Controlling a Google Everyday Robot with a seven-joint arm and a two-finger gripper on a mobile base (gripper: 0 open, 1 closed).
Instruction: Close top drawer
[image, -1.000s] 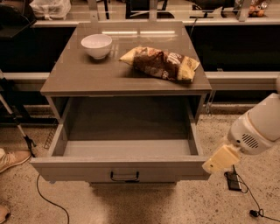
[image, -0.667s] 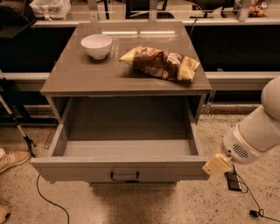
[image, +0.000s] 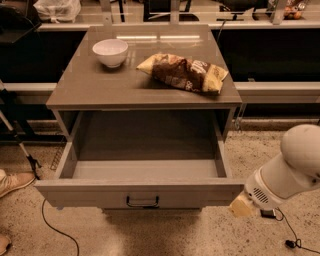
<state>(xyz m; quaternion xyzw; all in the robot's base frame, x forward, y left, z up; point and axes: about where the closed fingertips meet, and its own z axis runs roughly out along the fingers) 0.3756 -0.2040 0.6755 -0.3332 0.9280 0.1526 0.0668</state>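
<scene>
Camera view, finding one: the drawer stands pulled far out of the cabinet. Its box is bare and its handle sits at the centre of the front. The task has not been advanced.

Finding two: the pincer sits low at the right, just beside the right end of the drawer front. Contact cannot be confirmed. Whether it is released or clenched cannot be told. It grasps nothing that shows.

Risks, as judged:
- An off-centre push. Force applied at the right corner, well away from the handle, would likely skew the box on its runners and jam it partway.
- Slip. The tip sits at the very edge of the front, so a slight outward drift could slide it past the corner, and the arm would travel on with the drawer left open.
- Pinch. If the tip strays alongside the box, it may be caught between front and cabinet.
- Slam. A hard close would jolt the tabletop and could shift the bowl and the chip bag.
- A shoe lies near the left corner, so a person stands close to the path.
</scene>
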